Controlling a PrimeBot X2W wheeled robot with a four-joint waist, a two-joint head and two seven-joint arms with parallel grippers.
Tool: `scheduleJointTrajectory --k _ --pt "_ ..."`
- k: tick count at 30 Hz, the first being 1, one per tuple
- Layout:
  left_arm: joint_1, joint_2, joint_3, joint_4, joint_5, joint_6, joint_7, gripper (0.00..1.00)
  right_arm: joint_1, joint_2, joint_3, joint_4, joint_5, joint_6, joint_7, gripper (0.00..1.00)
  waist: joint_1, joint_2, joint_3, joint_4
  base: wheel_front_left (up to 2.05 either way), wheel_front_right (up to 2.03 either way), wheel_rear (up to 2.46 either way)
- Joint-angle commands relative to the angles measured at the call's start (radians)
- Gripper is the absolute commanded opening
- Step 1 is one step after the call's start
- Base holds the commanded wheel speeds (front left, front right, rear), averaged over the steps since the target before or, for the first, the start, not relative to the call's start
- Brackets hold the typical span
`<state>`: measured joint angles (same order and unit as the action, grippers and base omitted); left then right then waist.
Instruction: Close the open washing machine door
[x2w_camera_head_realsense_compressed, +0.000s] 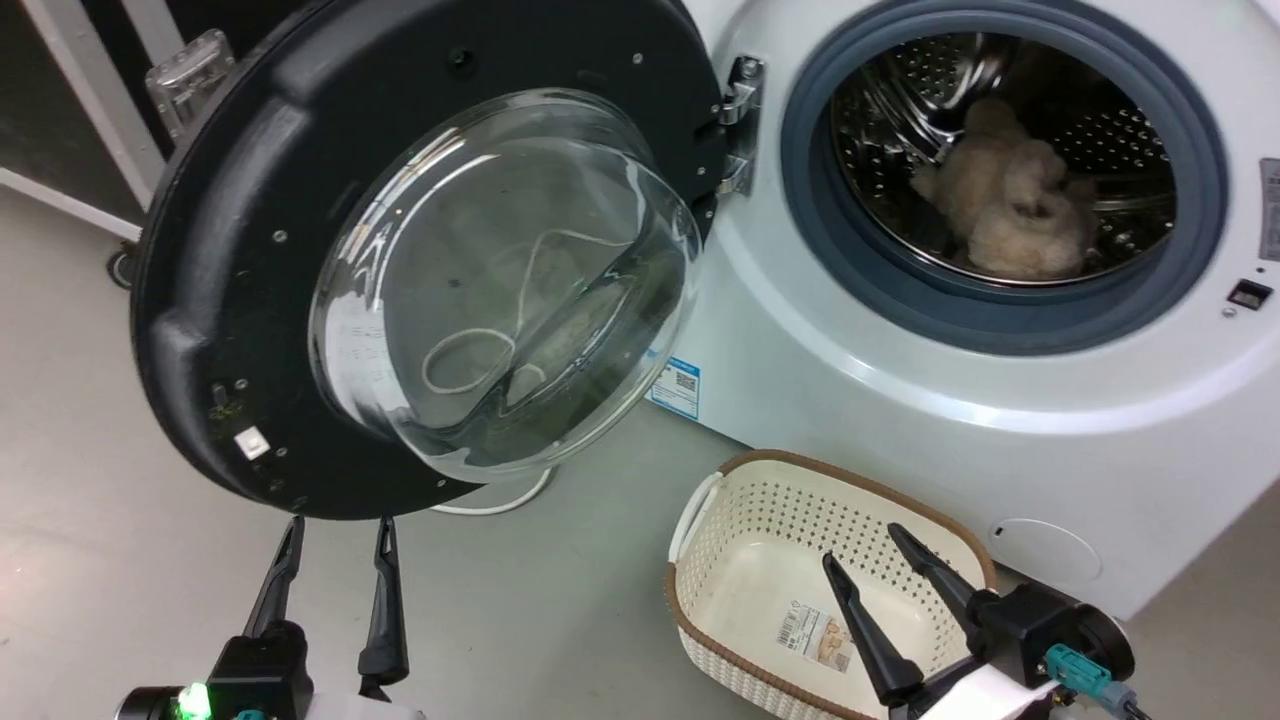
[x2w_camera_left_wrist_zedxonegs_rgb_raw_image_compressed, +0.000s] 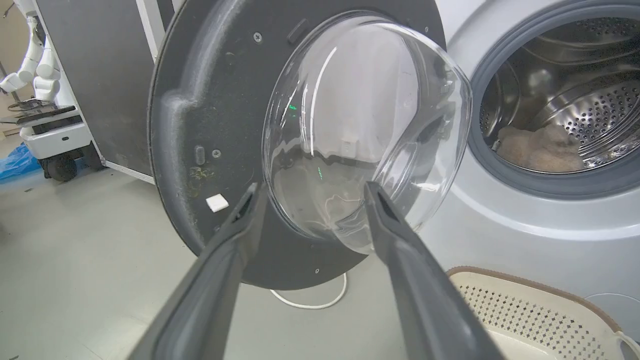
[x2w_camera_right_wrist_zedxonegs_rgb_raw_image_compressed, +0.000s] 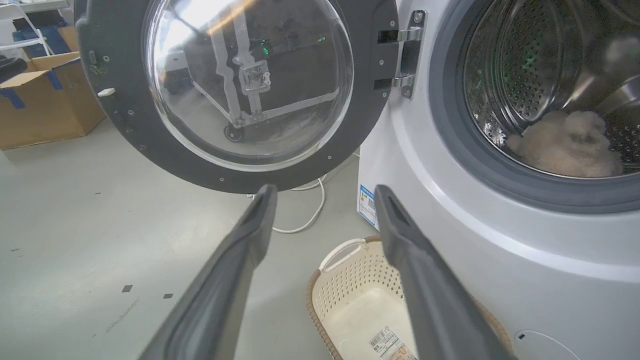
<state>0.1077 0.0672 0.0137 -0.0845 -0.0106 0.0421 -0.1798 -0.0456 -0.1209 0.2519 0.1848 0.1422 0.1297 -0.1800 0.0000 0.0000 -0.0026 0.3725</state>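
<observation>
**Door wide open, both grippers empty**

The washing machine door (x2w_camera_head_realsense_compressed: 240, 250) is swung fully out to the left of the white washing machine (x2w_camera_head_realsense_compressed: 900, 420). It hangs on the metal hinge (x2w_camera_head_realsense_compressed: 742, 120) at the left edge of the opening. Its inner face is toward the robot, with the clear glass bowl (x2w_camera_head_realsense_compressed: 500, 280) bulging out of the black ring. There's a small white tab (x2w_camera_head_realsense_compressed: 252, 442) on the ring's lower left.

The left gripper (x2w_camera_head_realsense_compressed: 340, 528) is at the lower left of the head view. Its fingers are spread with nothing between them, tips pointing up just below the door's bottom rim. Can't tell from the views whether the tips touch the rim. In the left wrist view the fingers frame the lower part of the bowl.

The right gripper (x2w_camera_head_realsense_compressed: 860, 543) is at the lower right, also spread and empty. It sits over the cream perforated basket (x2w_camera_head_realsense_compressed: 720, 480), which stands on the floor (x2w_camera_head_realsense_compressed: 100, 520) in front of the machine. A label (x2w_camera_head_realsense_compressed: 815, 635) lies in the bottom of the basket.

The opening is exposed: a grey-blue rubber ring (x2w_camera_head_realsense_compressed: 1000, 320) surrounds the steel drum (x2w_camera_head_realsense_compressed: 1110, 130). A fluffy beige item (x2w_camera_head_realsense_compressed: 1010, 200) lies inside the drum.

A white cable (x2w_camera_head_realsense_compressed: 500, 503) loops on the floor under the door. A blue sticker (x2w_camera_head_realsense_compressed: 678, 387) is on the machine front, just beside the bowl's right edge.
</observation>
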Motion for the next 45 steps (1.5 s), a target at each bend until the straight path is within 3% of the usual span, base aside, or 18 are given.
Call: scheduleJointTrajectory --k 1,7,8,9,17,23,27,28,29,32,36,45 --pt "0.015 0.002 0.002 -0.006 -0.002 0.006 -0.01 1.0 -0.014 -0.006 0.008 0.007 0.009 0.001 -0.01 1.0 0.0 0.0 0.0 0.007 0.0 0.0 0.0" --pt "0.022 0.003 0.005 -0.008 -0.005 0.004 -0.023 1.0 -0.014 -0.009 0.023 0.018 0.021 0.001 -0.022 1.0 0.0 0.0 0.002 0.033 0.0 0.0 0.0" --pt "0.023 0.002 0.005 -0.007 -0.012 0.001 -0.025 0.56 -0.013 -0.01 0.025 0.02 0.022 0.001 -0.025 1.0 0.0 0.0 0.002 0.037 0.0 0.0 0.0" --pt "0.023 0.001 0.009 -0.008 -0.022 0.0 -0.027 0.01 -0.013 -0.011 0.028 0.022 0.024 0.001 -0.027 1.0 0.0 0.0 0.002 0.041 0.0 0.0 0.0" --pt "-0.006 -0.004 0.08 -0.121 -0.07 -0.034 -0.048 0.0 0.008 -0.016 0.034 0.032 0.037 0.001 -0.048 1.0 0.0 0.0 0.005 0.086 0.0 0.0 0.0" --pt "-0.099 0.006 0.214 -0.143 -0.222 -0.106 -0.06 0.0 0.035 -0.02 0.006 0.023 0.03 0.001 -0.06 1.0 0.0 0.0 0.023 0.108 0.0 0.0 0.0" --pt "-0.208 0.063 0.286 -0.053 -0.371 -0.139 -0.041 0.0 0.063 -0.016 -0.018 0.013 0.023 0.001 -0.068 1.0 0.0 0.0 0.034 0.12 0.0 0.0 0.0" --pt "-0.241 0.082 0.311 -0.022 -0.419 -0.143 -0.014 0.0 0.065 -0.016 -0.015 0.01 0.02 0.001 -0.07 1.0 0.0 0.0 0.042 0.114 0.0 0.0 0.0" --pt "-0.352 0.135 0.386 0.078 -0.573 -0.147 0.086 0.0 0.062 -0.022 -0.011 0.005 0.016 0.001 -0.077 1.0 0.0 0.0 0.064 0.097 0.0 0.0 0.0" --pt "-0.46 0.188 0.433 0.199 -0.697 -0.135 0.206 0.0 0.055 -0.032 -0.006 0.003 0.019 0.001 -0.082 1.0 0.0 0.0 0.089 0.083 0.0 0.0 0.0" --pt "-0.582 0.244 0.462 0.37 -0.809 -0.112 0.345 0.0 0.041 -0.052 0.005 0.002 0.023 0.001 -0.082 1.0 0.0 0.0 0.116 0.054 0.0 0.0 0.0" --pt "-0.769 0.297 0.512 0.652 -1.008 -0.078 0.575 0.0 0.003 -0.083 0.037 0.0 0.032 0.001 -0.077 1.0 0.0 0.0 0.163 -0.003 0.0 0.0 0.0"
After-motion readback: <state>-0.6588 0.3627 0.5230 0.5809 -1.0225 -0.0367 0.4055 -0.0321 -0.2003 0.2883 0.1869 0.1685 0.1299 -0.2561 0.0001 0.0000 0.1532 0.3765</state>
